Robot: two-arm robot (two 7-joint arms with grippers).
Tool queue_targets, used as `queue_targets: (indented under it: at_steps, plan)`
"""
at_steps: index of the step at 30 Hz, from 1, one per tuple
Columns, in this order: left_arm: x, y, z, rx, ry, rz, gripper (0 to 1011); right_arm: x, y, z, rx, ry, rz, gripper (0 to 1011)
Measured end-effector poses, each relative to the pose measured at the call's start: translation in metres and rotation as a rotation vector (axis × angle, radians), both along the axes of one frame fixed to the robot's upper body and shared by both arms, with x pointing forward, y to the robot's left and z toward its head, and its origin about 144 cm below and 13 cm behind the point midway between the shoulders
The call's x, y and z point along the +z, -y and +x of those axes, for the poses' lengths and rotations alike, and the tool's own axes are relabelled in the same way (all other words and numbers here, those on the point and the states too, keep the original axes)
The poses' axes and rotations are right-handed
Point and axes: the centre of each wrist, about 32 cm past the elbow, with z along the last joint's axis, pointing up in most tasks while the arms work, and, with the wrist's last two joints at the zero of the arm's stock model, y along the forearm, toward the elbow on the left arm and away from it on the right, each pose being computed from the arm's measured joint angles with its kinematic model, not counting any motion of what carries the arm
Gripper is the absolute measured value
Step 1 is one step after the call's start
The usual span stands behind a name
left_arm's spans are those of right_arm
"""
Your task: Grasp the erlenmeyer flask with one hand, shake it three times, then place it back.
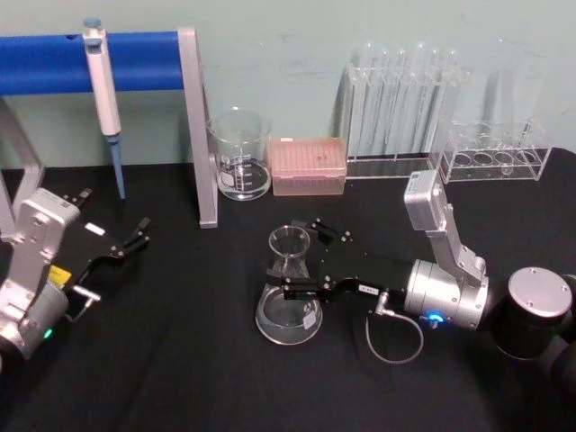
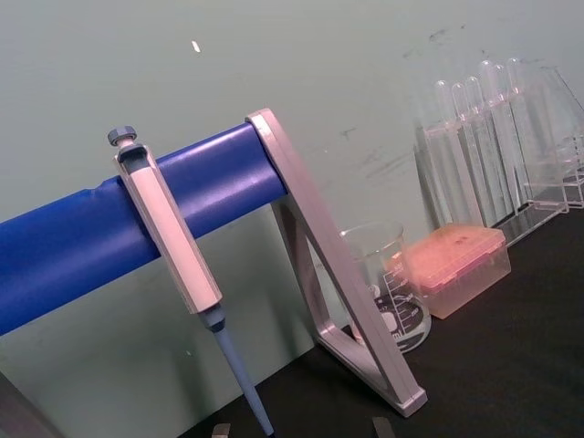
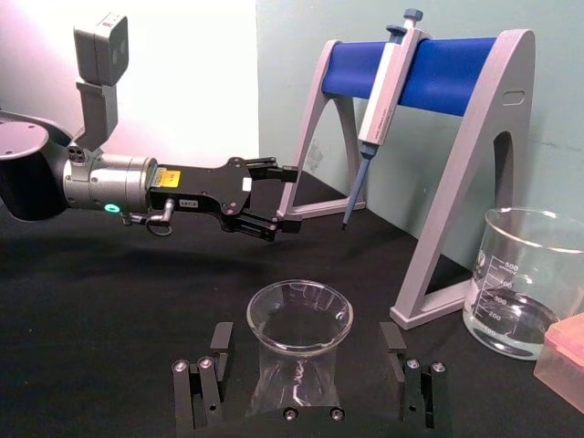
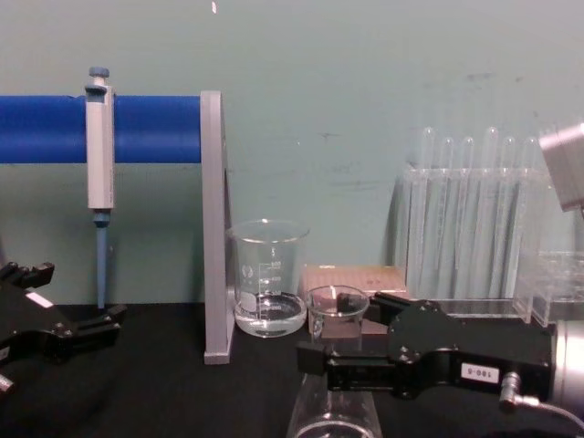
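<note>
Black table [image 1: 180,360] before a pale green wall: flask not yet grasped.
The erlenmeyer flask [image 1: 288,315] stands mid-table. The right gripper [image 1: 301,255] straddles its neck, fingers [image 3: 221,339] spread with a gap on either side, pinching nothing. Closing, three shakes and setting back seemingly all remain. The left gripper [image 1: 126,245] sits spread at the table's left.

Head overhead, chest level, sharing erlenmeyer flask [image 1: 288,315]
</note>
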Motion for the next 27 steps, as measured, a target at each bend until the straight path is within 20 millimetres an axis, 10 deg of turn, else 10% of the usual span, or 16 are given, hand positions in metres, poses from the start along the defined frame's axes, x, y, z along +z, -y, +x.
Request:
queue_targets:
  at_steps: [11, 27]
  plan:
    - [0.0, 0.0, 0.0, 0.0, 0.0, 0.0, 1001, 0.0, 0.0, 0.0, 0.001, 0.0, 0.0, 972]
    - [0.0, 0.0, 0.0, 0.0, 0.0, 0.0, 1001, 0.0, 0.0, 0.0, 0.001, 0.0, 0.0, 514]
